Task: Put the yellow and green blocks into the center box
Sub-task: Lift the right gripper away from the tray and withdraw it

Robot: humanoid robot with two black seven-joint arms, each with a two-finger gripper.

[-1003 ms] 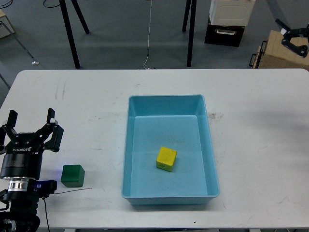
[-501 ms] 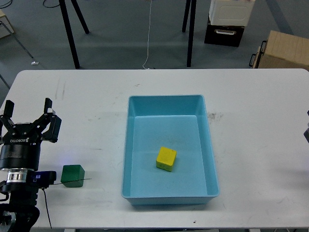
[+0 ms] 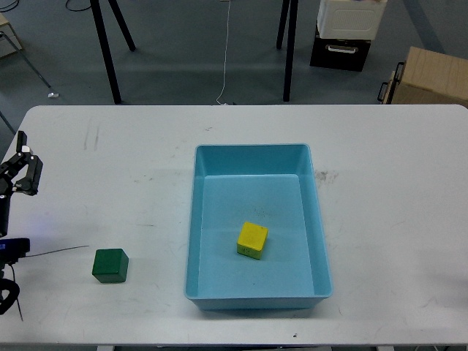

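The yellow block (image 3: 252,240) lies inside the light blue box (image 3: 254,152) at the middle of the table, near the box's front half. The green block (image 3: 110,265) sits on the white table at the front left, outside the box. My left gripper (image 3: 16,170) shows only partly at the left edge, behind and to the left of the green block and well apart from it. One splayed finger (image 3: 29,175) shows and it holds nothing. My right gripper is out of view.
The white table (image 3: 395,219) fills most of the view. On the floor beyond its far edge stand black stand legs (image 3: 106,51), a white and black case (image 3: 344,33) and a wooden cabinet (image 3: 431,77). A thin cable (image 3: 55,252) lies left of the green block.
My left arm has drawn back to the left, so the gripper is now mostly out of frame. The right gripper, seen at the far right a second ago, has left the view.
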